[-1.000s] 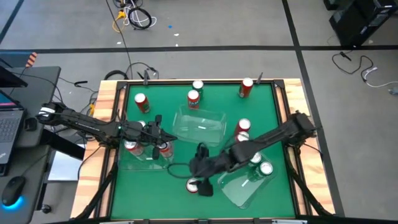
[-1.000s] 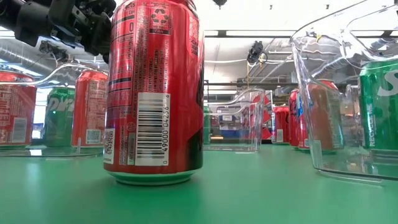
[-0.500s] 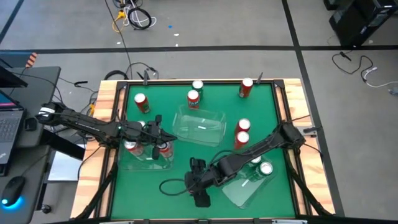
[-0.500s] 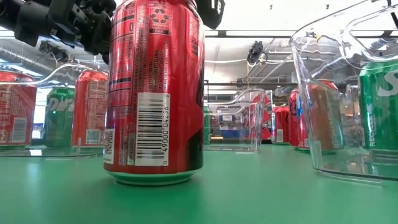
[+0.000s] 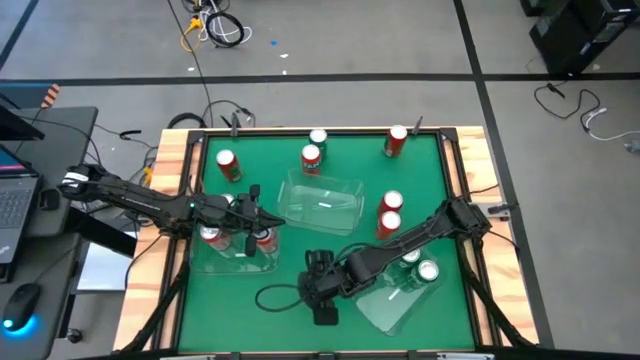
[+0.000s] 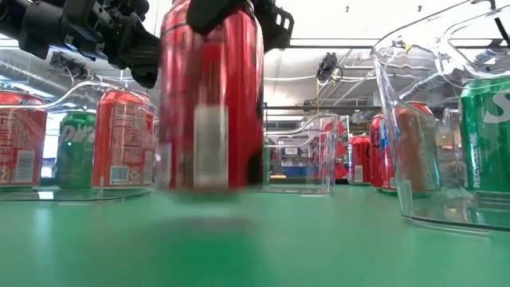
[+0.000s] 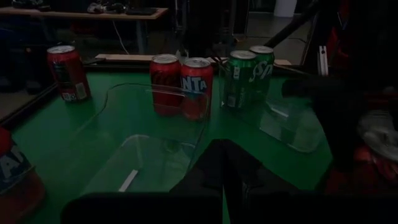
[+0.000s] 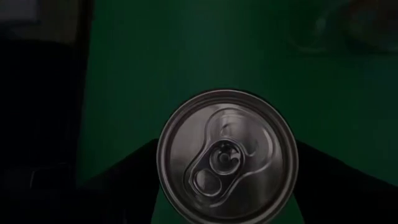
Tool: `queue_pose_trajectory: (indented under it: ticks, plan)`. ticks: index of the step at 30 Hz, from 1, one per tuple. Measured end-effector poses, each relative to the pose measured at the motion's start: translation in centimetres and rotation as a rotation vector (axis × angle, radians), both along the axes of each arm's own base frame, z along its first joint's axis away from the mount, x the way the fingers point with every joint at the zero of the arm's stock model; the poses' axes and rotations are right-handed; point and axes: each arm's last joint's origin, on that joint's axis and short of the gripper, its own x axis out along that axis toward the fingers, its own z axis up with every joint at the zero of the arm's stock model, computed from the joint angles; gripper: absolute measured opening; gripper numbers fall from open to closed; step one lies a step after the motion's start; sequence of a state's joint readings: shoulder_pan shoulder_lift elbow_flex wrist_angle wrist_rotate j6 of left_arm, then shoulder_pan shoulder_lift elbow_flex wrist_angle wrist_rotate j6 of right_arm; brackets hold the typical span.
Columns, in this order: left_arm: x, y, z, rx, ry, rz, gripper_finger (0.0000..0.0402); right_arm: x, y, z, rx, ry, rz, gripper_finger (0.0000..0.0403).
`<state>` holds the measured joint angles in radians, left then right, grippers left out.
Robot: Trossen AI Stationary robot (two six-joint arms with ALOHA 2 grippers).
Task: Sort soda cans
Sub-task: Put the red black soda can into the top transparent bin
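High view: green table (image 5: 330, 165) carries three clear bins (image 5: 322, 201). Left gripper (image 5: 262, 222) hangs over the left bin, fingers clenched, empty. Right gripper (image 5: 318, 290) sits at the near table edge, clamped around a red soda can (image 6: 209, 96); low view shows the can blurred and clear of the mat, upright. Right wrist view shows its silver top (image 8: 227, 157) between the fingers.

Glossy metal can (image 8: 227, 157) w/ brushed silver top, clear plastic bins (image 5: 322, 203) (smooth), matt green tabletop (image 5: 270, 160).
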<state>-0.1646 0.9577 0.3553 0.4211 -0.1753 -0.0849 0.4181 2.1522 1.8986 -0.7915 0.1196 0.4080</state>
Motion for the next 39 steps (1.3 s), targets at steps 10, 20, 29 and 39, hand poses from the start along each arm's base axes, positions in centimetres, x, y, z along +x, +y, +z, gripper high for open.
queue_pose_trajectory:
  ticks: [10, 20, 29, 39]
  plan:
    - [0.0, 0.0, 0.0, 0.026, 0.004, -0.005, 0.0001, -0.5, -8.7, 7.2, -0.148, -0.073, -0.235, 0.0287]
    - [-0.1, 0.0, -0.4, 0.065, 0.051, -0.009, 0.0001, 1.4, -21.0, 6.6, -0.175, -0.104, -0.393, 0.0287]
    - [-0.4, 0.1, -0.7, 0.097, 0.086, -0.016, 0.0001, -0.4, -26.1, 3.6, -0.127, 0.084, -0.481, 0.0287]
    - [-0.5, 0.2, -0.9, 0.132, 0.111, -0.004, 0.0001, -2.9, -24.4, 0.6, -0.139, 0.328, -0.538, 0.0287]
